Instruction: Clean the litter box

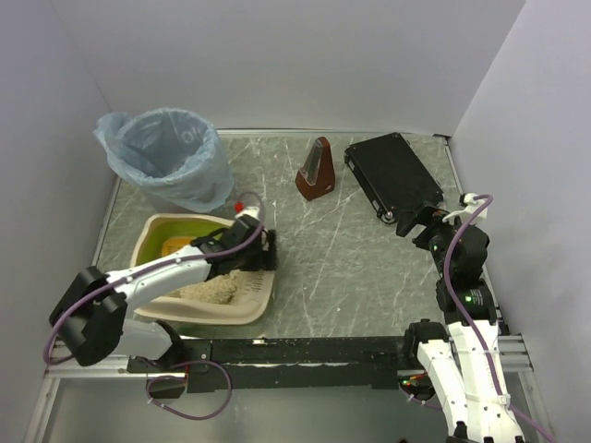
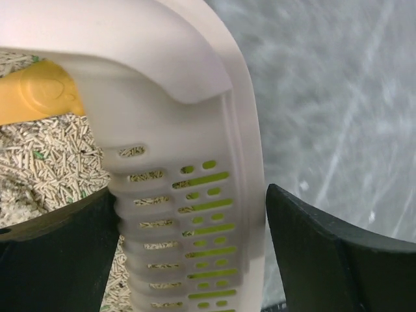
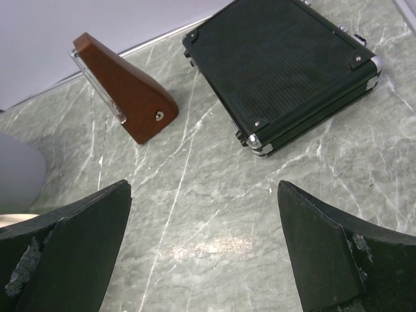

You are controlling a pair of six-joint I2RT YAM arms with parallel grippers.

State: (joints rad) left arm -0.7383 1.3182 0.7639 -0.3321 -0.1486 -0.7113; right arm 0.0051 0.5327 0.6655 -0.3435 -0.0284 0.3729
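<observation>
**Rim between parted fingers at the litter tray's right edge**

Upper left of the overhead frame holds a round bin lined with a pale blue bag. Just below it sits the litter box, a shallow cream-beige plastic tray with a lime-green inner wall and sandy grey litter, at lower left on the grey marbled tabletop. A yellow plastic piece lies on the litter.

The left gripper hangs over the tray's right side. In its wrist view the fingers are spread wide with the tray's rim in the gap. The slotted rim ledge runs top to bottom between them, one finger over the litter and the other over bare table. The rim therefore lies straight across the closing line. Whether either pad touches the plastic cannot be told.

Further right stand a reddish-brown wooden wedge and a flat black case. The right gripper is at the far right, also spread but empty, well apart from the tray. The left arm is plainly the nearer one.
</observation>
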